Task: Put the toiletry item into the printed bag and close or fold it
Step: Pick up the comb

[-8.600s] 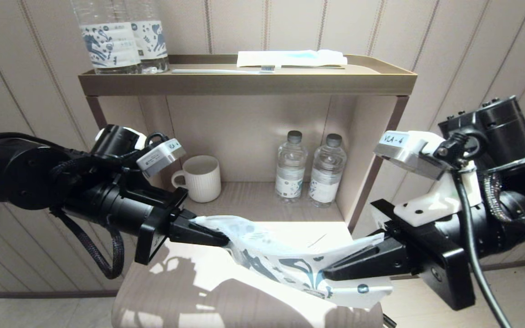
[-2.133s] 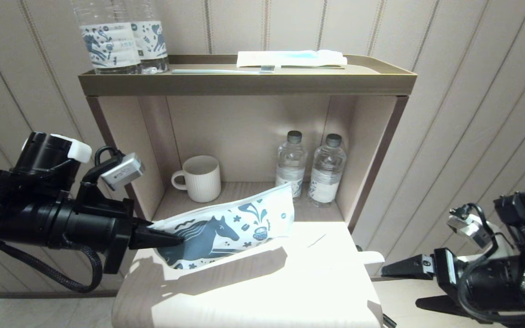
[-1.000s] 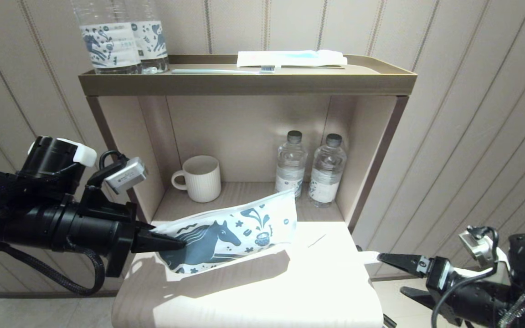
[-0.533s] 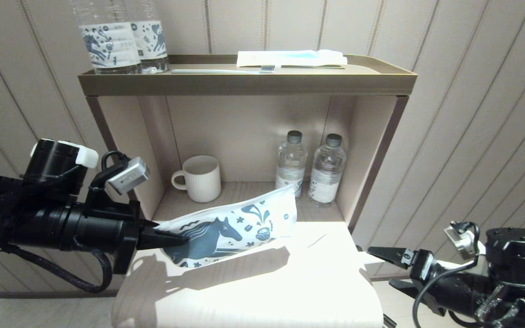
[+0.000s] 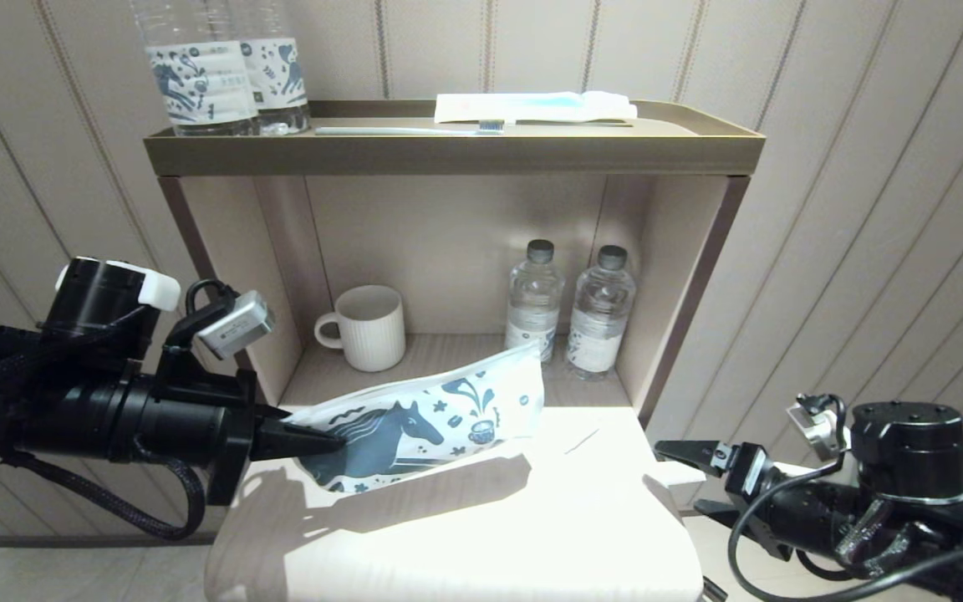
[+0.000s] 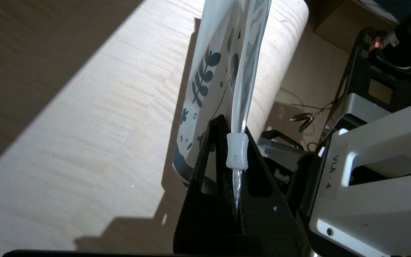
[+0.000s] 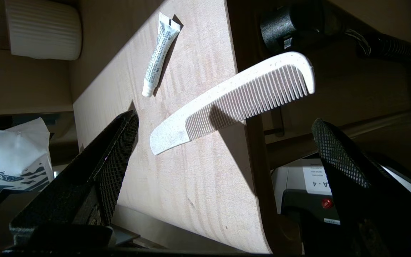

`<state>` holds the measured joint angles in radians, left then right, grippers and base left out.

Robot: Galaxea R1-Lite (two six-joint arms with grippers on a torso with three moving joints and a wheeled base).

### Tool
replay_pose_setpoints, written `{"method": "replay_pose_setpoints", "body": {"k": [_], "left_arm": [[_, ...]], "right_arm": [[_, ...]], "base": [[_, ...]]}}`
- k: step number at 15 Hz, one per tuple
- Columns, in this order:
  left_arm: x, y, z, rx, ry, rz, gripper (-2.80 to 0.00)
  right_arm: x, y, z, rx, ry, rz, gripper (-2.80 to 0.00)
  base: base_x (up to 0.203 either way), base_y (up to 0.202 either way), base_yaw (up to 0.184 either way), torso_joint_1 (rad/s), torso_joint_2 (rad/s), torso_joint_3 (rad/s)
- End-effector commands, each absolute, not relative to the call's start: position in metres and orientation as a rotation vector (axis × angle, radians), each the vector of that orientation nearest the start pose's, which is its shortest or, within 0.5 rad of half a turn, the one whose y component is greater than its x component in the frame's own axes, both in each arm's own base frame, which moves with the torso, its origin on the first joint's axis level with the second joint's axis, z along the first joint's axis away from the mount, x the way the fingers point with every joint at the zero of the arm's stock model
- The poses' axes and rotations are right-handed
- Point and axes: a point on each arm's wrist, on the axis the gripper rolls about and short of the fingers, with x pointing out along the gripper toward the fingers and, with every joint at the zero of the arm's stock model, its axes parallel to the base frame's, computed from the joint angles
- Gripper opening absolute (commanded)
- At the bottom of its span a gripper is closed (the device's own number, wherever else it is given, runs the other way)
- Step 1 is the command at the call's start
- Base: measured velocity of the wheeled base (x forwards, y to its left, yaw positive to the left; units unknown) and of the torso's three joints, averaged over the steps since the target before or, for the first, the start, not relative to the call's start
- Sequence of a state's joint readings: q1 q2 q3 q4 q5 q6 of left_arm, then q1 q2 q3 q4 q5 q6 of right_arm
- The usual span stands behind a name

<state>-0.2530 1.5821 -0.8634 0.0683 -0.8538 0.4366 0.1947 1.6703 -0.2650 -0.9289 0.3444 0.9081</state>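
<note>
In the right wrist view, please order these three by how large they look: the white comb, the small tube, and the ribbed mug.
1. Comb, which spans the most of the picture.
2. Ribbed mug, though it is partly cut off and lies farther away.
3. Small tube.

The sunlit table top [image 5: 481, 535] is bare in front of the printed bag [image 5: 423, 418], so a gripper can pass there; the bag hangs above its left half; the comb [image 7: 234, 98] juts over the right edge, with a small tube [image 7: 158, 53] near it; behind, mug [image 5: 369, 328] and two bottles [image 5: 569, 305] fill the shelf niche.
</note>
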Motion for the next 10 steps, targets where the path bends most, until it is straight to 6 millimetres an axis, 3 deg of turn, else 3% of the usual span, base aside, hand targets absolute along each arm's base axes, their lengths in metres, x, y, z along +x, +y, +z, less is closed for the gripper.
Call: {"method": "replay_pose_setpoints", "body": {"k": [1,10], "left_arm": [[0.239,-0.080,0.174,0.128,0.543,-1.198,-2.80],[0.238,-0.080,0.172,0.128,0.549,-1.200,-2.80]], "right_arm": [[0.224,0.052,0.089,0.910,0.699,0.270,0.00],[0.243,0.055,0.086,0.911,0.695,0.270,0.00]], "base": [[0.000,0.000,0.000,0.000,0.00,0.000],[0.000,0.000,0.000,0.000,0.00,0.000]]}}
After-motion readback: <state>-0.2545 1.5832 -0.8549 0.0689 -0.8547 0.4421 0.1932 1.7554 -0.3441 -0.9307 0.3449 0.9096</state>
